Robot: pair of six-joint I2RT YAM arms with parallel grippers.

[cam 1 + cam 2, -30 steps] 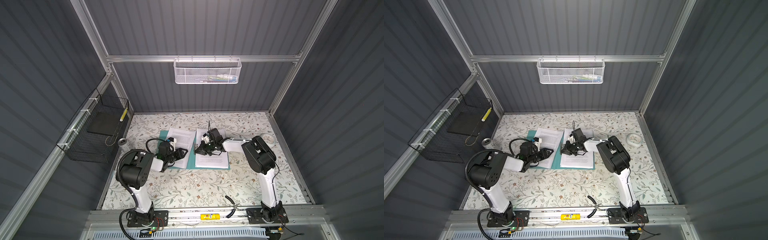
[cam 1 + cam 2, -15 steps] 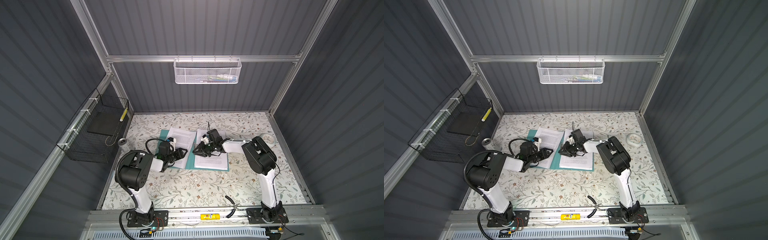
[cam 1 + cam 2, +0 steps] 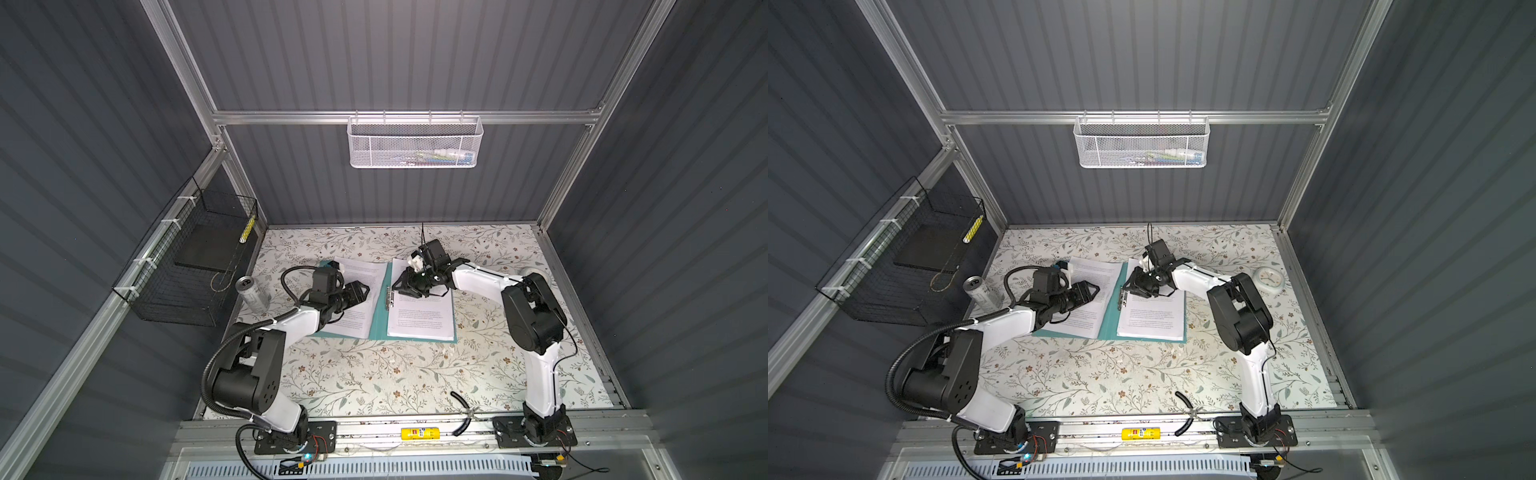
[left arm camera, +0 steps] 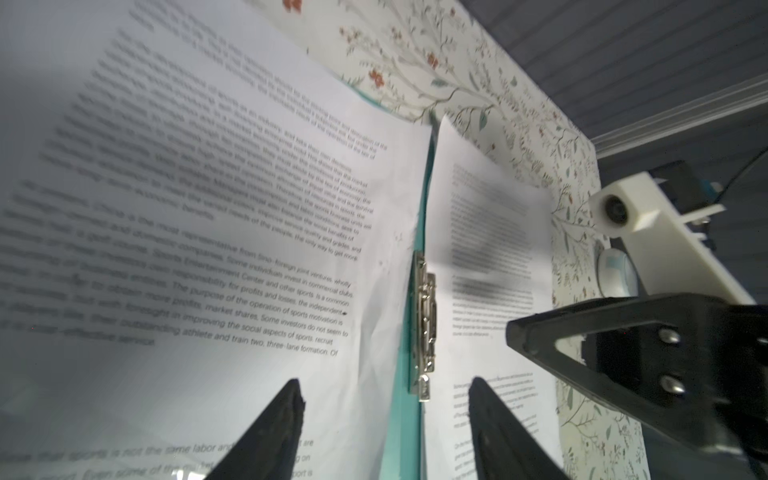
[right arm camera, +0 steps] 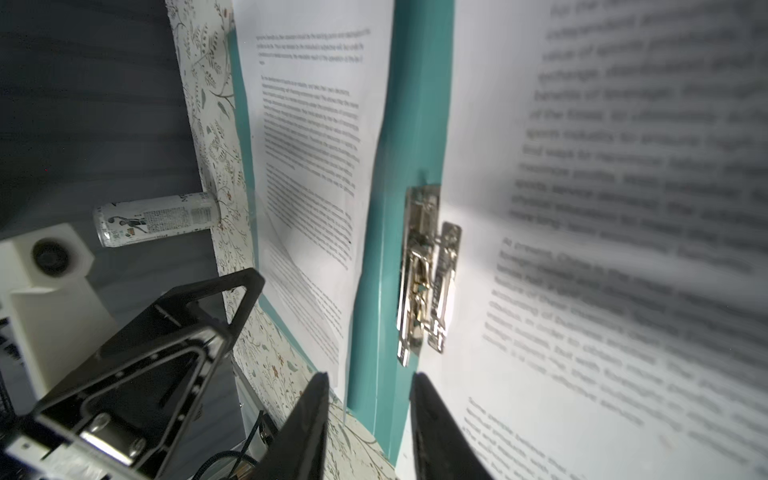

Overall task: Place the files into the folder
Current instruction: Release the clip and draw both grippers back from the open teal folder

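Since a second ago the arms have clearly shifted in both top views; the left elbow has swung down and to the left, and the right tool has moved toward the back. The folder lies open on the surface [image 3: 374, 374], with files on both halves: one stack on the left cover [image 3: 361, 274] and one on the right [image 3: 419, 324], beside the clip [image 5: 424, 274]. The left tool [image 4: 384, 384] hovers over the spine with jaws wide apart and holds nothing. The right tool [image 5: 370, 376] stands moderately open near the clip, also empty. I judge the step to be securing the sheets at the clip. Next, the left stack probably must go across to the clip side, which calls for a careful pinch on thin paper. On a sheet I can read "Sports Entertainment Center" and "Sino-foreign joint ventures". The print on the can [image 5: 158, 218] is too small to read.
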